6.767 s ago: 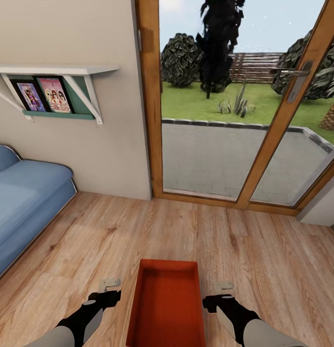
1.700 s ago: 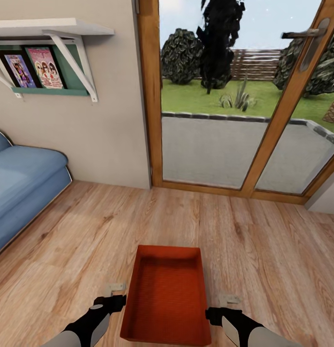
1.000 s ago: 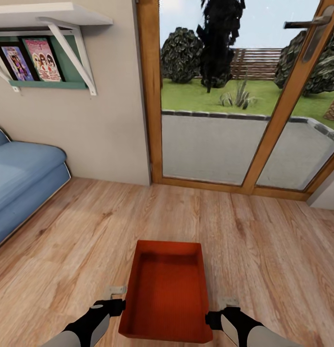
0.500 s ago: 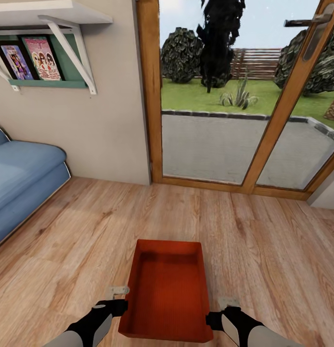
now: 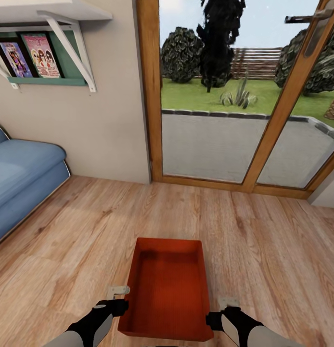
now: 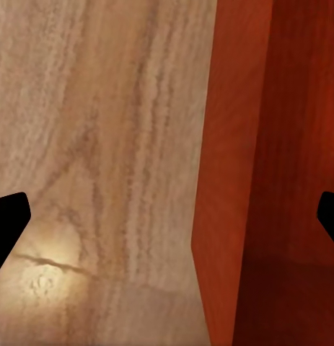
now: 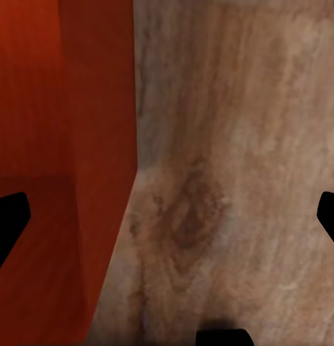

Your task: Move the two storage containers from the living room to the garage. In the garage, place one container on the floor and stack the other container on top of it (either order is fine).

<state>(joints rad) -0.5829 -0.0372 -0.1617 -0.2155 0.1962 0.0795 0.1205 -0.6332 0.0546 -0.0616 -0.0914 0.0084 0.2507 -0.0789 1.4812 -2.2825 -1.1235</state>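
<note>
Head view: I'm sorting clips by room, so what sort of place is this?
Most likely a living room: a blue sofa against the wall, a wall shelf with picture books, light wood plank floor, and glass doors onto a garden. An orange bin sits between the grippers.

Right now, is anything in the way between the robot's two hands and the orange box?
Nothing visible. The storage container sits on the wood floor with the left end effector and right end effector beside its long walls.

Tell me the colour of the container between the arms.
Orange-red, finely ribbed storage container, best seen in the head view.
</note>
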